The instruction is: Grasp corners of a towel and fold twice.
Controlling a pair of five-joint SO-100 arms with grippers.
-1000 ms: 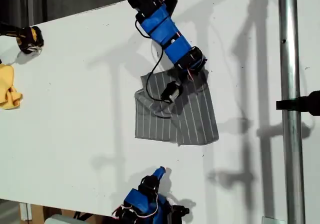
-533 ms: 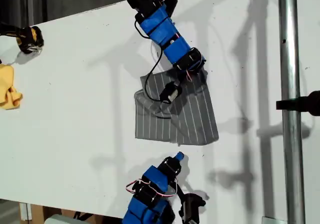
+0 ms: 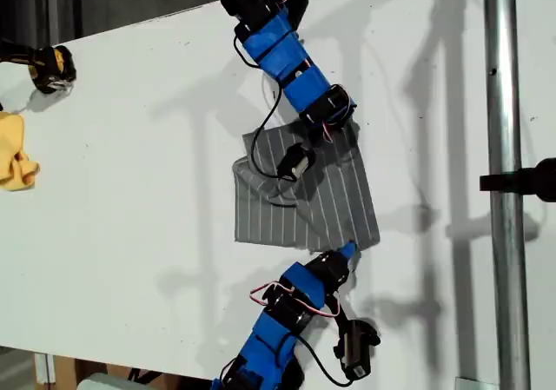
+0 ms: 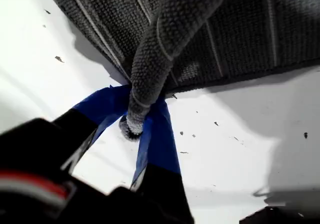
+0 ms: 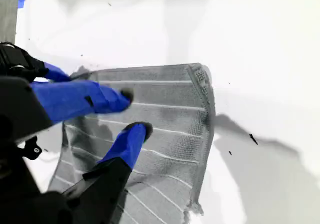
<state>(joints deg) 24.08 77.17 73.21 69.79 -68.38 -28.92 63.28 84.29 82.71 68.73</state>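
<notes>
The grey pinstriped towel [image 3: 334, 203] lies partly folded on the white table [image 3: 130, 190] in the middle of the exterior view. My first gripper [image 3: 294, 166] reaches down from the top of that view. It is shut on a bunched corner [image 4: 145, 84] of the towel [image 4: 225, 29], lifted off the table. My second gripper [image 3: 346, 253] comes from the bottom of the exterior view and hovers open at the towel's edge nearest it. Its blue fingers [image 5: 112, 100] are spread over the striped cloth [image 5: 170, 119], beside a flat corner [image 5: 200, 74].
A small yellow cloth [image 3: 16, 151] lies at the exterior view's left edge, with a black and yellow object [image 3: 50, 67] above it. A metal pole [image 3: 504, 190] with a black clamp [image 3: 530, 180] runs down the exterior view's right side.
My second arm has swung up from the exterior view's bottom edge until its open gripper is over the towel's near edge. My first gripper has kept its hold and hardly moved.
</notes>
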